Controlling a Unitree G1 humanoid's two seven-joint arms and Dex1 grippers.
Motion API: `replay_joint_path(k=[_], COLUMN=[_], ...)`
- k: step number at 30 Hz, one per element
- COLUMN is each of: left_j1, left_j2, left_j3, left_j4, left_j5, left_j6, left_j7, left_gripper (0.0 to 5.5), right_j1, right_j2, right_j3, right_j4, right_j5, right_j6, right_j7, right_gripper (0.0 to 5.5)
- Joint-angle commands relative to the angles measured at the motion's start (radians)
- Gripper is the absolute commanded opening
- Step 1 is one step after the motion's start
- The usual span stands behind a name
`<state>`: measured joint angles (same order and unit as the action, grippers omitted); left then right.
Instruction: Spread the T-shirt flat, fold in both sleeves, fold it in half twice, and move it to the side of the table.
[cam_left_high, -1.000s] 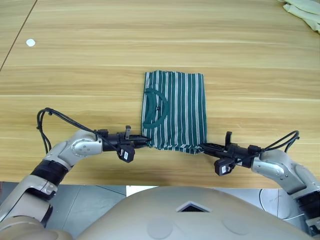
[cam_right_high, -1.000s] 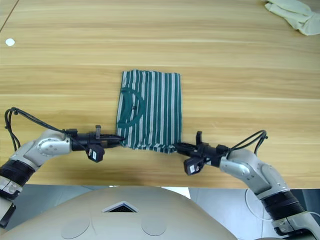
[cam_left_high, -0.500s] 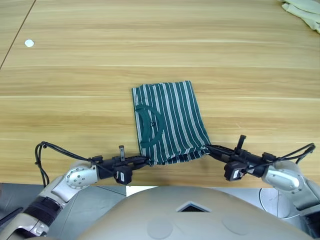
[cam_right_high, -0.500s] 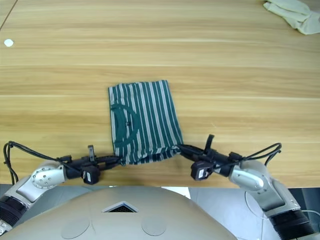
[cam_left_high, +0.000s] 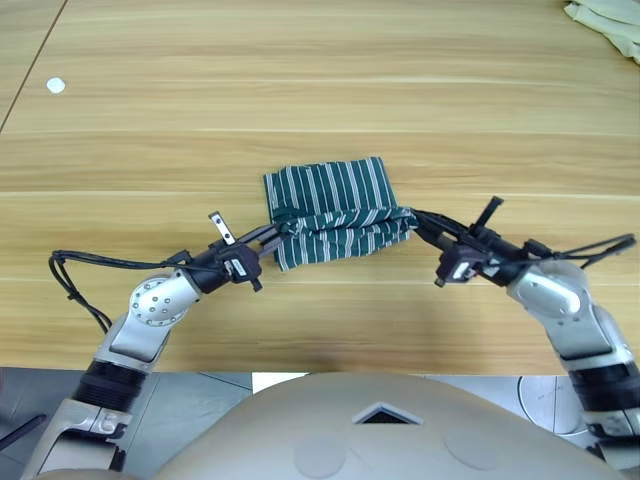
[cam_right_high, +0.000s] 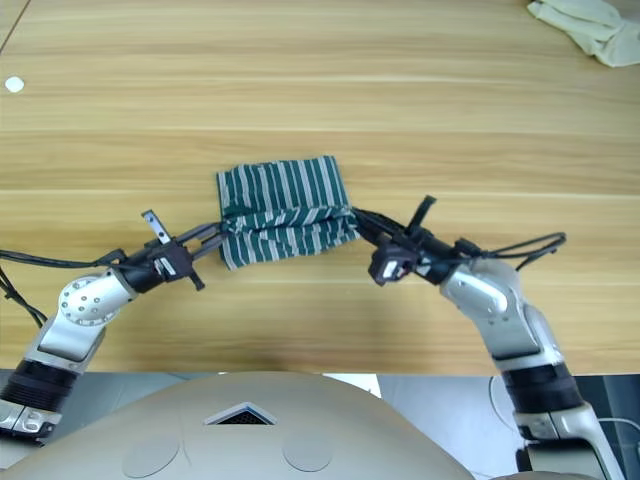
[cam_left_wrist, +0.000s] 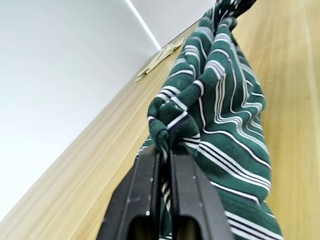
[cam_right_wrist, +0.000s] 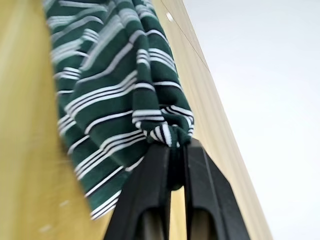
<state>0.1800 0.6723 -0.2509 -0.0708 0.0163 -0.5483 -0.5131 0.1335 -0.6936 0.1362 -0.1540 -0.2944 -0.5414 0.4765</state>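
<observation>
The green T-shirt with white stripes (cam_left_high: 330, 205) lies mid-table as a folded bundle, its near edge lifted and carried over its far part. My left gripper (cam_left_high: 277, 232) is shut on the bundle's near left corner. My right gripper (cam_left_high: 408, 214) is shut on its near right corner. In the left wrist view the fingers (cam_left_wrist: 165, 175) pinch a bunched striped corner (cam_left_wrist: 167, 120). The right wrist view shows the same grip, fingers (cam_right_wrist: 170, 175) closed on a knot of cloth (cam_right_wrist: 162, 131).
The wooden table (cam_left_high: 300, 90) stretches wide around the shirt. A pale cloth (cam_left_high: 605, 22) lies at the far right corner. A small white dot (cam_left_high: 55, 86) sits at the far left. The table's near edge runs just behind my arms.
Both grippers lifted the shirt's near edge and carried it away from me over the far half. The shirt went from a long rectangle to a short, doubled bundle.
</observation>
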Motion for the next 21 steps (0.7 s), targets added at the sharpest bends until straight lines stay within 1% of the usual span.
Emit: replay_joint_path(k=[1,6,13,14,15,21], left_j1=[-0.092,-0.216,-0.322,-0.325,-0.336,-0.394], left_j2=[-0.039,-0.080,-0.137,-0.145,-0.158,-0.228], left_j3=[0.024,0.027,0.002,0.003,0.003,0.007], left_j4=[0.025,0.145,0.349,0.366,0.395,0.550], left_j5=[0.072,0.144,0.202,0.198,0.191,0.202], left_j6=[0.079,0.120,0.101,0.100,0.102,0.075], left_j7=[0.021,0.041,0.051,0.049,0.045,0.091], left_gripper=[0.11,0.11,0.11,0.44,0.62,1.53], right_j1=[-0.126,-0.257,-0.337,-0.351,-0.365,-0.434], right_j2=[0.050,0.106,0.151,0.155,0.159,0.194], right_j3=[0.034,0.076,0.125,0.135,0.144,0.164], right_j4=[0.078,0.213,0.348,0.369,0.395,0.478], right_j5=[-0.056,-0.121,-0.188,-0.200,-0.214,-0.258], right_j6=[0.030,0.052,0.052,0.046,0.044,0.052], right_j7=[-0.022,-0.057,-0.107,-0.113,-0.124,-0.190], right_gripper=[0.16,0.16,0.16,0.16,0.52,1.47])
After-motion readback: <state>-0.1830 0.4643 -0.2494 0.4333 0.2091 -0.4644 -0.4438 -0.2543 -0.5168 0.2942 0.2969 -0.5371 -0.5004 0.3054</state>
